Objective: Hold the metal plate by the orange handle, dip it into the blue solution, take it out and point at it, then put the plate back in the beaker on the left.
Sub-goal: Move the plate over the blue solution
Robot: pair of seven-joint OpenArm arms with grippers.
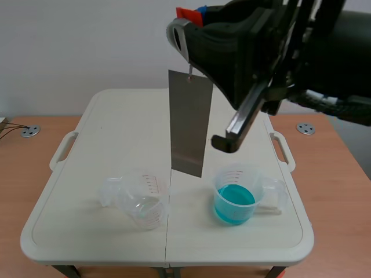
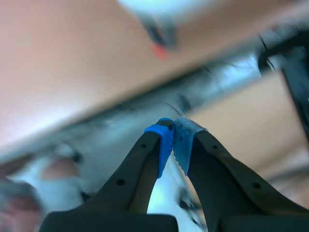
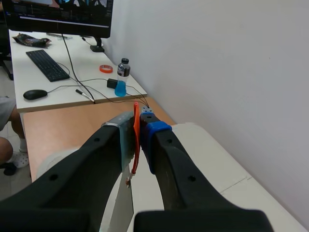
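Observation:
The grey metal plate (image 1: 189,121) hangs upright in the air above the table's middle, between the two beakers. My right gripper (image 1: 188,23) is shut on its orange handle (image 3: 136,140), with the plate (image 3: 124,205) dangling below the fingers. My left gripper (image 1: 217,142) is shut on nothing, and its tips are away from the plate. In the left wrist view the shut pads (image 2: 166,140) face a blurred grey band. A beaker of blue solution (image 1: 235,201) stands at the right. The clear empty beaker (image 1: 142,200) sits at the left and looks tilted.
A white folding table (image 1: 116,116) rests on a wooden desk (image 1: 17,174). A clear cup part (image 1: 273,194) lies beside the blue beaker. In the right wrist view a side desk carries a keyboard (image 3: 47,65), a mouse (image 3: 35,94) and a bottle (image 3: 122,77).

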